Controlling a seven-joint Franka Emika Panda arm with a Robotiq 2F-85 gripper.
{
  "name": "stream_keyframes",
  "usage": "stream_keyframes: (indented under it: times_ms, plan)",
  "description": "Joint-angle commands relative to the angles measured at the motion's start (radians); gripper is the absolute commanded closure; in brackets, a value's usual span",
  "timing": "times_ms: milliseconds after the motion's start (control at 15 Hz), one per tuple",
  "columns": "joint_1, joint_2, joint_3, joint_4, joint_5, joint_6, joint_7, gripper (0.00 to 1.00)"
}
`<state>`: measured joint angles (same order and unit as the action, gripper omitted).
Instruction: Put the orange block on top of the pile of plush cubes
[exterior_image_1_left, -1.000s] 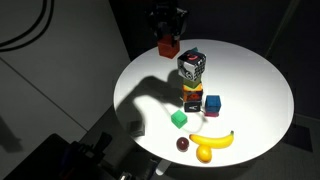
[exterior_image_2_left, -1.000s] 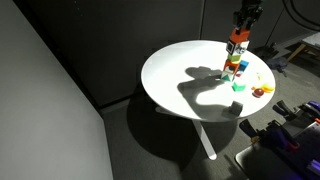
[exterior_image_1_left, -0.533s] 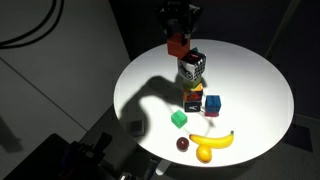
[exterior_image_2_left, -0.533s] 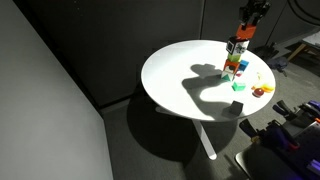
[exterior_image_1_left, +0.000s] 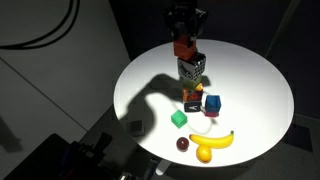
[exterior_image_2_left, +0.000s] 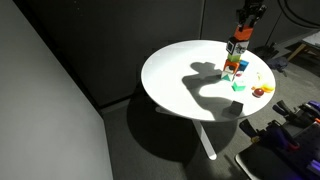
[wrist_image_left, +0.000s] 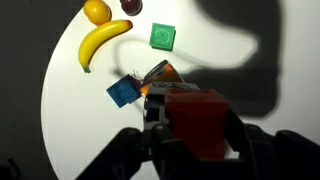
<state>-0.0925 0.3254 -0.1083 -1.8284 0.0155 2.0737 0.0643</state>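
Orange block (exterior_image_1_left: 184, 48) clamped in pincer (exterior_image_1_left: 185, 42), over pile (exterior_image_1_left: 192, 70): centre on top face, lower gently, release without nudging.

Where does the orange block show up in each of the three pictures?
Exterior view: orange block at top centre, above the pile of plush cubes.
Exterior view: orange block at upper right, above the same pile.
Wrist view: orange block large, lower right of centre.
Shared landmark: green cube.
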Motion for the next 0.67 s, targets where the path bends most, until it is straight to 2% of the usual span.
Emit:
stream_keyframes:
  times_ms: [0, 600]
  plan:
    - [-0.003, 0.053, 0.002, 0.085, 0.007, -0.040, 0.036, 0.71]
    - [-0.006, 0.108, -0.001, 0.154, 0.003, -0.049, 0.053, 0.71]
